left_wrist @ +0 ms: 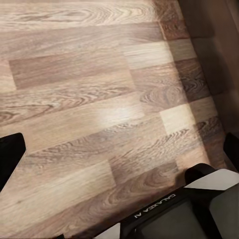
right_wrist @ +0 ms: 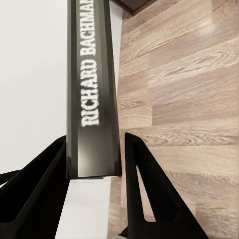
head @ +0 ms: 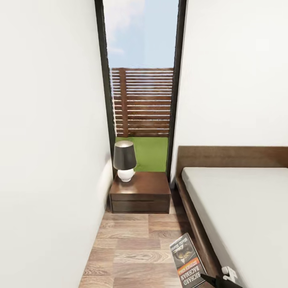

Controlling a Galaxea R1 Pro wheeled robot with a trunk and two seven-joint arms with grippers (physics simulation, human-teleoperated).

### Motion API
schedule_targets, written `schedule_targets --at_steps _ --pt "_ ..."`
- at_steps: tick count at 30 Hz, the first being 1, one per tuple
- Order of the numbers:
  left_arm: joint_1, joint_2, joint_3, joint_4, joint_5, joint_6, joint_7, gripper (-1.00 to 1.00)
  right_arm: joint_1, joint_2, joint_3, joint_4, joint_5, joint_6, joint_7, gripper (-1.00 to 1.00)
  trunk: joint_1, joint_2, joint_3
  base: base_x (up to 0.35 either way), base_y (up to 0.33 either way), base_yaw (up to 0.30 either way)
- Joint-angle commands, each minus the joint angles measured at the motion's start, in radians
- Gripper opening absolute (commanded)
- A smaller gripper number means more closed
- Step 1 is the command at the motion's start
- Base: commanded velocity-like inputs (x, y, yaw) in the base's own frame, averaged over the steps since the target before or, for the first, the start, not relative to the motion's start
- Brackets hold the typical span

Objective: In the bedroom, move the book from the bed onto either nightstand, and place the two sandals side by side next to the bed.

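The book (head: 187, 260), dark with an orange band, hangs above the wood floor beside the bed (head: 240, 208), at the lower right of the head view. My right gripper (head: 218, 279) is shut on it. In the right wrist view the book's spine (right_wrist: 92, 74), lettered "RICHARD BACHMAN", stands between the two black fingers (right_wrist: 144, 184) of the right gripper (right_wrist: 94, 139). The nightstand (head: 140, 192) sits ahead at the end of the aisle, against the window. My left gripper (left_wrist: 119, 149) is open over bare floor. The two sandals are out of view.
A dark-shaded lamp (head: 125, 160) with a white base stands on the nightstand's left part. A white wall (head: 48, 160) closes the aisle on the left and the bed's dark frame (head: 196, 224) on the right. The robot's base (left_wrist: 174, 214) shows below the left gripper.
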Motion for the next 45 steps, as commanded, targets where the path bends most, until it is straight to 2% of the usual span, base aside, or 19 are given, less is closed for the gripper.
schedule_targets --at_steps 1,45 --pt "-0.001 0.000 0.007 0.000 -0.011 -0.006 -0.002 1.00 -0.001 -0.001 0.003 -0.001 -0.012 0.009 0.002 -1.00 0.001 -0.001 -0.001 0.315 -0.037 0.001" --pt "-0.001 0.000 0.007 0.000 -0.010 -0.006 -0.002 1.00 -0.001 -0.001 0.003 -0.001 -0.013 0.008 0.002 -1.00 0.001 -0.001 -0.001 0.320 -0.015 0.000"
